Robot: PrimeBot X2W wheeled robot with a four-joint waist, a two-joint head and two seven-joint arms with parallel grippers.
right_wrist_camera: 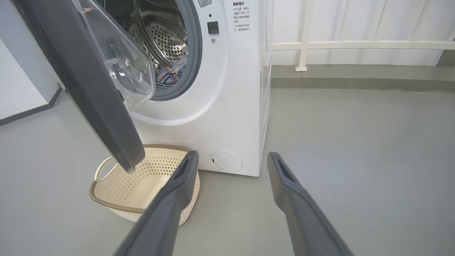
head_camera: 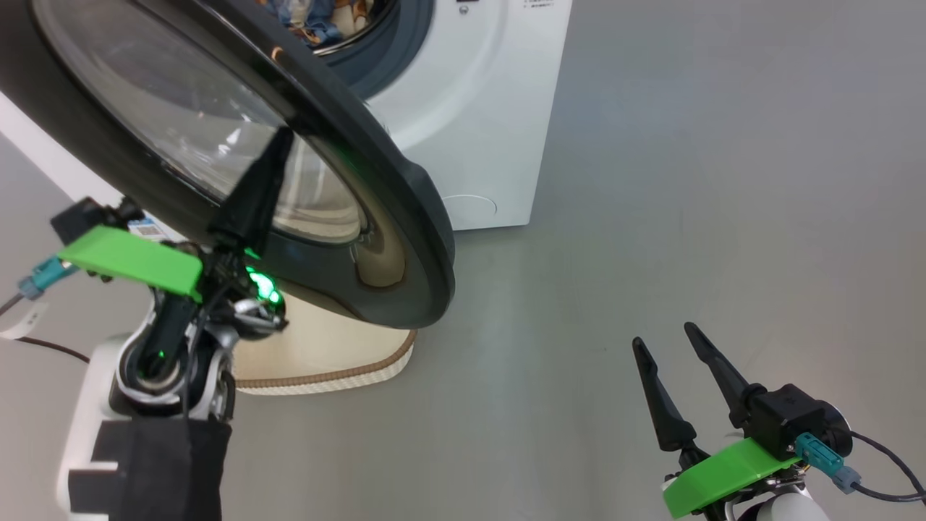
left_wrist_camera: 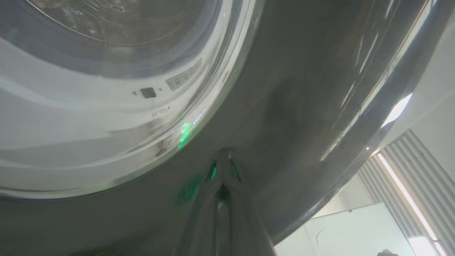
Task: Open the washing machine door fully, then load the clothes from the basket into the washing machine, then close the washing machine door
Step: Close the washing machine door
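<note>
The washing machine (head_camera: 470, 108) stands with its door (head_camera: 405, 217) swung part-way out; the glossy black ring and glass bowl (right_wrist_camera: 121, 67) hang over the basket. My left gripper (head_camera: 282, 141) is shut, and its joined fingertips (left_wrist_camera: 223, 153) lie against the door's (left_wrist_camera: 302, 89) outer face beside the window. Blue printed clothes (right_wrist_camera: 170, 74) lie inside the steel drum and also show past the door's top edge (head_camera: 318, 22). The cream basket (right_wrist_camera: 106, 204) sits on the floor before the machine (right_wrist_camera: 231, 106), nothing visible in it. My right gripper (head_camera: 663, 334) is open and holds nothing, low on the right (right_wrist_camera: 231, 156).
Grey floor spreads to the right of the machine and ahead of my right gripper. A white railing (right_wrist_camera: 355, 45) and wall run along the back. The door's lower edge (right_wrist_camera: 131, 163) hangs just above the basket's rim (head_camera: 340, 375).
</note>
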